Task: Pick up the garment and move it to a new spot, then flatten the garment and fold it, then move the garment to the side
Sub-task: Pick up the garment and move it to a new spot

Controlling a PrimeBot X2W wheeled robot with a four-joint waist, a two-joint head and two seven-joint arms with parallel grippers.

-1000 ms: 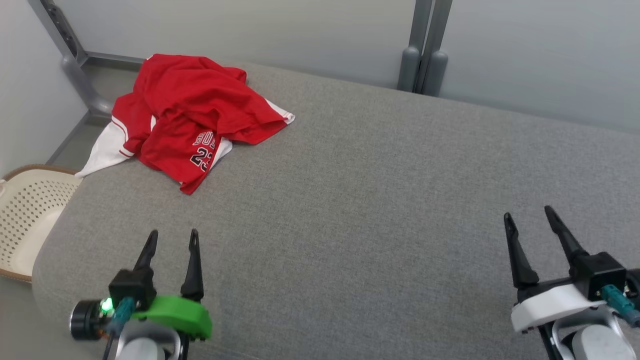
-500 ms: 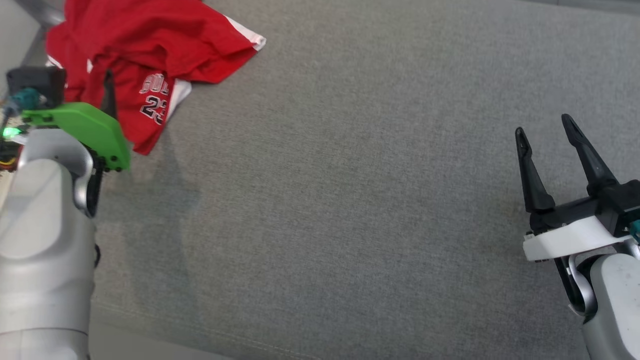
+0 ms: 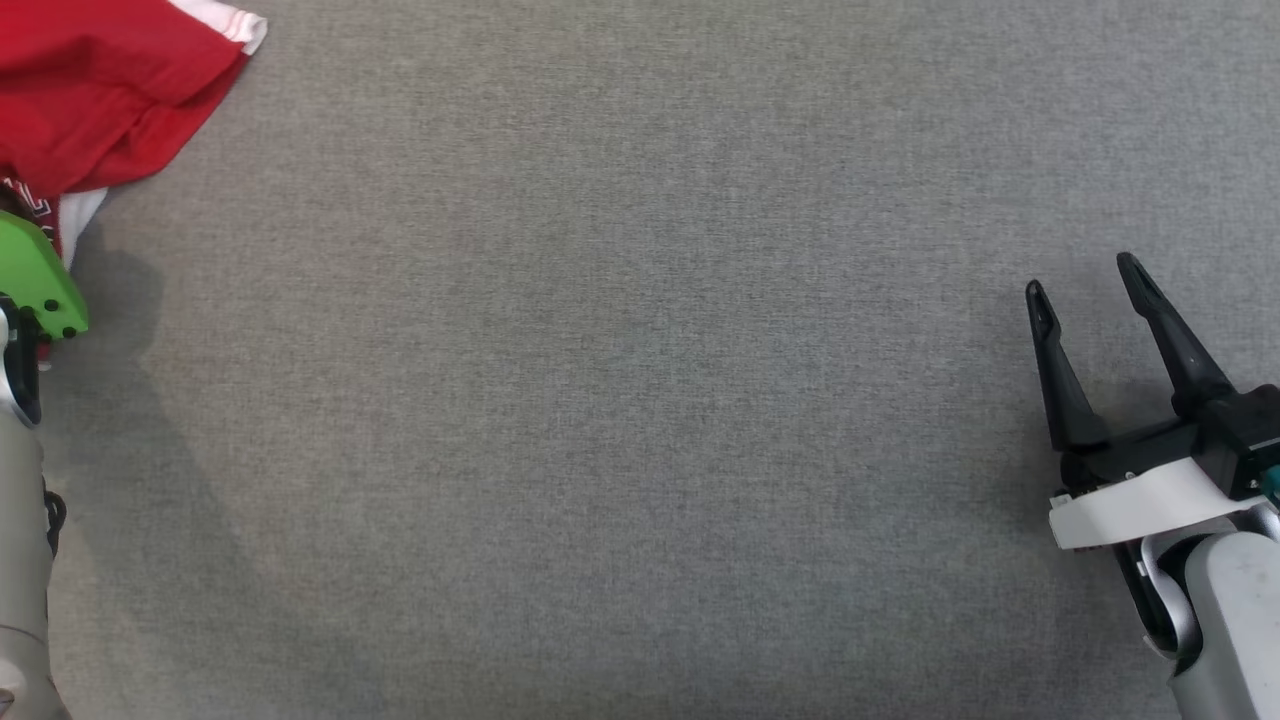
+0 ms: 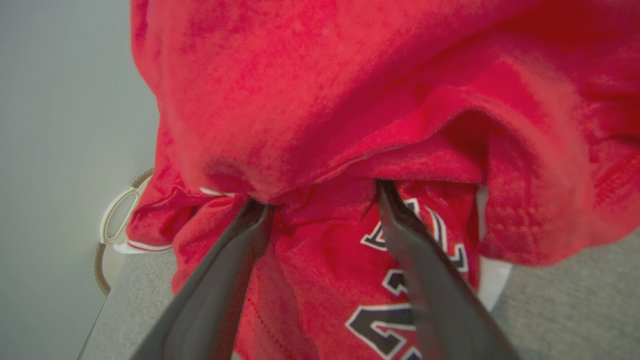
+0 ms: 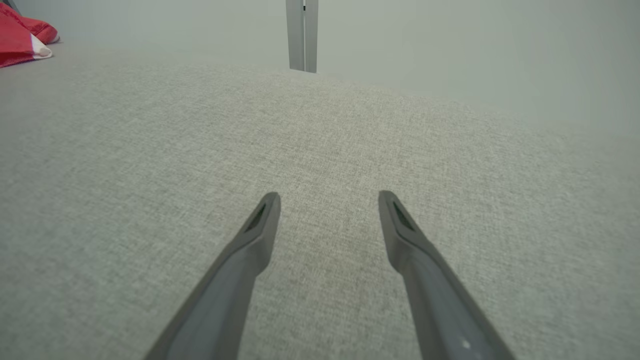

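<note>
Left gripper (image 4: 320, 195) spread, tips beneath the garment (image 4: 350, 100) (seemingly touching its fold).

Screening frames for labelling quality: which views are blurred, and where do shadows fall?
Head view: sharp, evenly lit, a soft shadow on the grey surface beside the left arm. Left wrist view: red garment and left hand both soft, too close to focus. Right wrist view: weave crisp mid-frame, right hand slightly blurred.

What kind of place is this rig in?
Likely a lab cell for garment folding: wide grey fabric-covered table, crumpled red jersey with white trim, plain pale partition wall with grey metal post.
</note>
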